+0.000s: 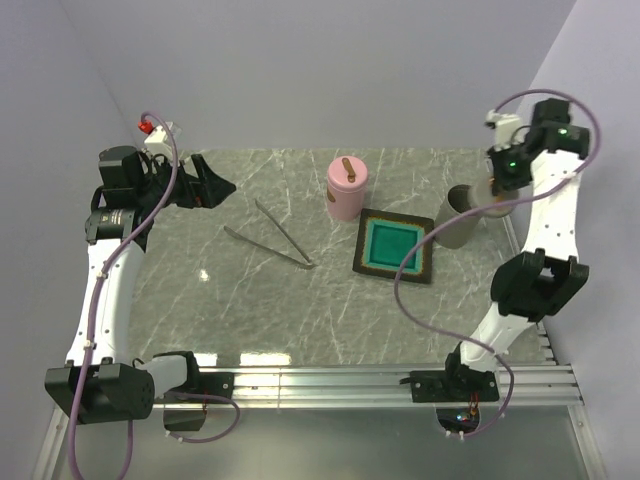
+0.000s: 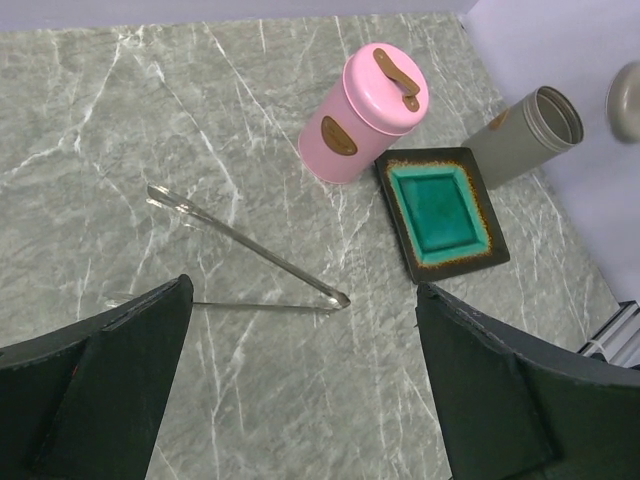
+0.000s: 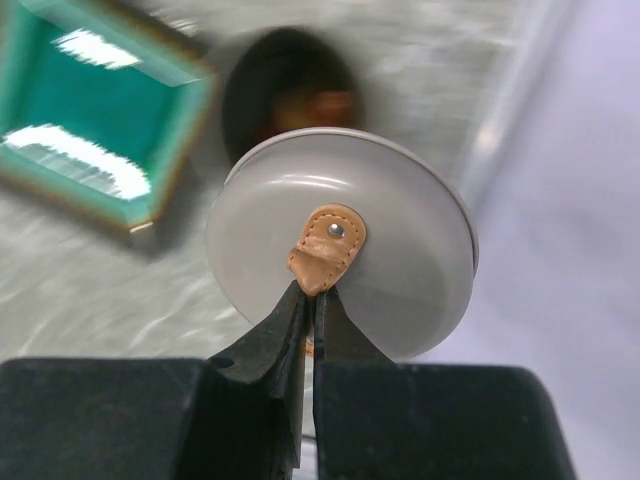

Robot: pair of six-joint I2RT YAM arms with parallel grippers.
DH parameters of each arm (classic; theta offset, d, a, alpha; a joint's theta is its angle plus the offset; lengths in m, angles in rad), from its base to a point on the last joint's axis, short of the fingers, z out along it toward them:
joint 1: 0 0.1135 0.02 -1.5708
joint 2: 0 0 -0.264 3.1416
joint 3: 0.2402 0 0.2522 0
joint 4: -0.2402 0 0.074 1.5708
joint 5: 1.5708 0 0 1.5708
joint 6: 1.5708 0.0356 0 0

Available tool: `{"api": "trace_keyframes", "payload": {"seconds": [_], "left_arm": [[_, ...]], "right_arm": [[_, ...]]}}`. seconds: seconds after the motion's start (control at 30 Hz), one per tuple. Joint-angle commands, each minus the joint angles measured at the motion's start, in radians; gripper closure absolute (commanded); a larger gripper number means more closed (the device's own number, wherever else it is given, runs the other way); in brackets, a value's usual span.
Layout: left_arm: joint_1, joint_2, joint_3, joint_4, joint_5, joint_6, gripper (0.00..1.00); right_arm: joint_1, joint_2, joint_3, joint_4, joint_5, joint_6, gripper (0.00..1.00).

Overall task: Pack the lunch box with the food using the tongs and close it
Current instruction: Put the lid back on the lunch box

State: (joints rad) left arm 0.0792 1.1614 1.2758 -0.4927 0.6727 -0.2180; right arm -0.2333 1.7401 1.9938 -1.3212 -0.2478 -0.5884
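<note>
The silver tongs (image 1: 283,233) (image 2: 247,244) lie flat on the marble as a narrow V, joined end pointing towards the tray. My left gripper (image 1: 212,183) (image 2: 303,300) hovers open at the table's far left, empty, with the tongs' open ends nearest it. My right gripper (image 1: 497,190) (image 3: 312,295) is shut on the tan leather strap (image 3: 325,250) of a grey round lid (image 3: 400,280) (image 2: 625,100), held above an open grey canister (image 1: 458,218) (image 2: 525,135). A pink canister (image 1: 346,190) (image 2: 365,115) stands lidded. I cannot tell which is the lunch box. No food shows clearly; a blurred orange-brown shape sits inside the grey canister.
A black square tray with a teal inside (image 1: 393,243) (image 2: 440,210) lies between the tongs and the grey canister, holding nothing. The wall runs close behind the canisters. A metal rail (image 1: 380,385) runs along the near table edge.
</note>
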Motion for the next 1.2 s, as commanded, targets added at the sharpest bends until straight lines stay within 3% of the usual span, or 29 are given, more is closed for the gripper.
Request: {"api": "trace_keyframes", "payload": {"seconds": [0.0, 0.17, 0.53, 1.17], "left_arm": [[0.002, -0.028, 0.017, 0.019, 0.039, 0.022, 0.01], [0.004, -0.026, 0.004, 0.023, 0.038, 0.022, 0.01], [0.002, -0.025, -0.039, 0.037, 0.034, 0.019, 0.01], [0.002, -0.012, -0.061, 0.049, 0.038, 0.012, 0.01]], "right_arm": [[-0.101, 0.087, 0.152, -0.122, 0.002, -0.065, 1.0], [-0.141, 0.202, 0.263, -0.122, -0.039, -0.06, 1.0], [-0.136, 0.277, 0.266, -0.122, -0.174, -0.03, 1.0], [-0.063, 0.366, 0.312, -0.124, -0.2, 0.048, 1.0]]}}
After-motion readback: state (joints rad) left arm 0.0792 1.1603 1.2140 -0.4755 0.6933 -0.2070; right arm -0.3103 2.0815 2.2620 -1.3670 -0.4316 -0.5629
